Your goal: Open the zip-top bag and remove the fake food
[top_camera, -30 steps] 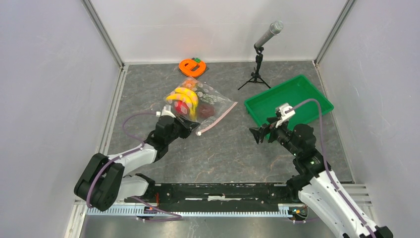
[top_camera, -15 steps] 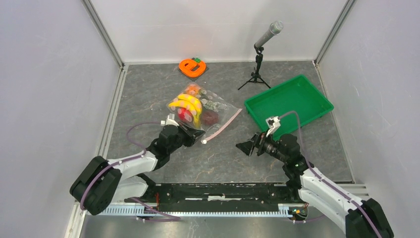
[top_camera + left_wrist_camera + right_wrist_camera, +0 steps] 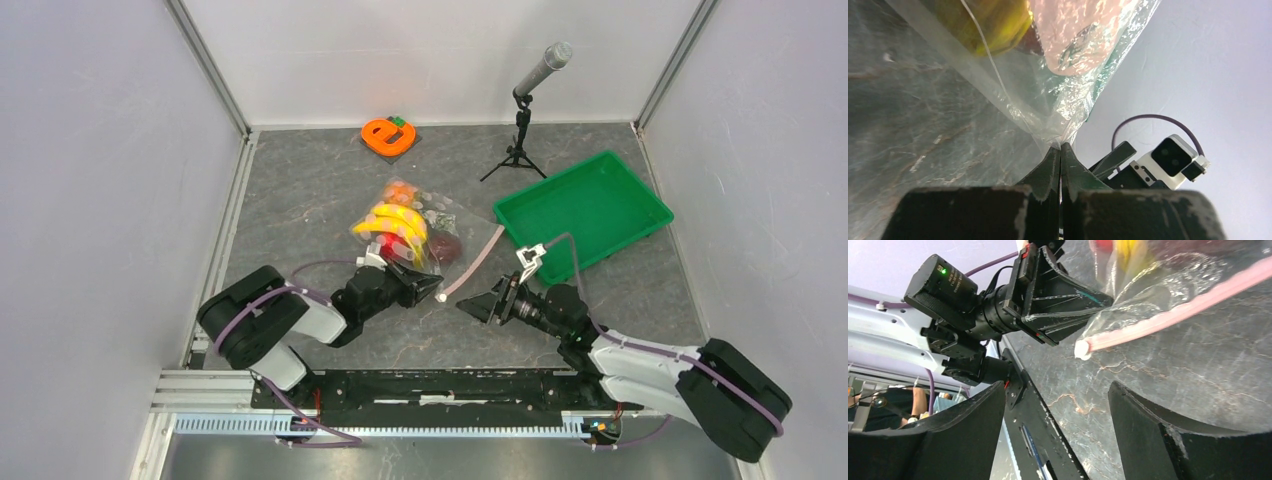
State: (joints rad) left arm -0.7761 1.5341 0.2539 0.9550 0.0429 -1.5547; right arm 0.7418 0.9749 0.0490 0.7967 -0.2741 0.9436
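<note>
The zip-top bag (image 3: 425,215) lies mid-table with the fake food inside: a yellow banana bunch (image 3: 398,222), a dark maroon fruit (image 3: 444,246) and something orange (image 3: 400,190). Its pink zip strip (image 3: 478,260) runs along the right edge. My left gripper (image 3: 428,291) is shut on the bag's near corner; in the left wrist view the jaws (image 3: 1060,147) pinch clear plastic below the banana (image 3: 993,25). My right gripper (image 3: 470,305) is open, low over the table, just right of that corner. In the right wrist view the strip's end (image 3: 1080,349) lies beyond the gripper (image 3: 1055,390), nothing between its fingers.
A green tray (image 3: 590,200) sits at the right. A microphone on a small tripod (image 3: 525,110) stands at the back. An orange "e"-shaped object (image 3: 387,135) lies at the back centre. White walls close in on both sides.
My left gripper has dragged the bag rightward and nearer. My right arm has dropped low and swung left, from beside the tray to the bag's zip end, its jaws slightly narrower.
</note>
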